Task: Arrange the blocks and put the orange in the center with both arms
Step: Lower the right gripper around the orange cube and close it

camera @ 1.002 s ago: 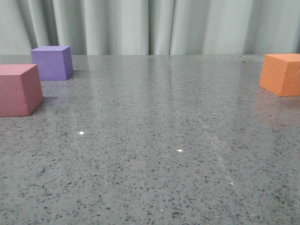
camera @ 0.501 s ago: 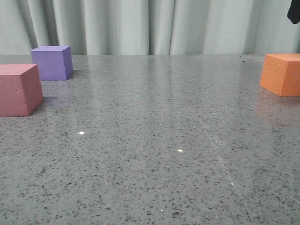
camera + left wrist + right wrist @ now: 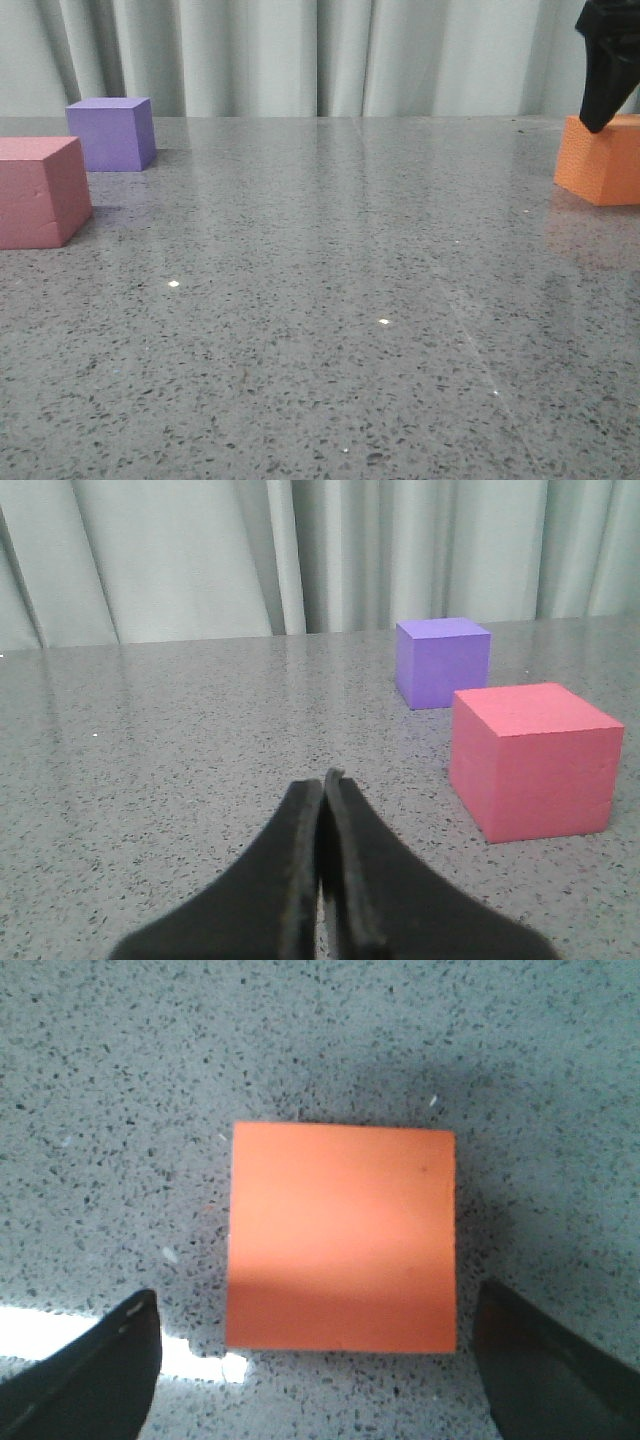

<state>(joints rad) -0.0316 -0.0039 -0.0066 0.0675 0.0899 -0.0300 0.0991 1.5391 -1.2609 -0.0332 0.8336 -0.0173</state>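
The orange cube [image 3: 600, 160] sits at the table's far right. It fills the middle of the right wrist view [image 3: 342, 1235], seen from straight above. My right gripper [image 3: 315, 1298] hangs open over it, one finger [image 3: 95, 1370] off each side, touching nothing. In the front view a black finger [image 3: 603, 75] of it reaches down to the cube's top edge. The pink-red cube [image 3: 40, 192] and the purple cube [image 3: 110, 133] stand at the far left, close together. My left gripper [image 3: 322, 782] is shut and empty, low over the table, with the pink-red cube [image 3: 530, 760] and the purple cube [image 3: 442, 662] ahead to one side.
The grey speckled tabletop [image 3: 330, 300] stretches between the two groups of cubes. A pale curtain [image 3: 320, 55] hangs behind the table's far edge. The orange cube lies partly past the front view's right border.
My right gripper has come down into the front view at the top right, from nothing, to a tip, to a finger over the orange cube. The cubes have not moved.
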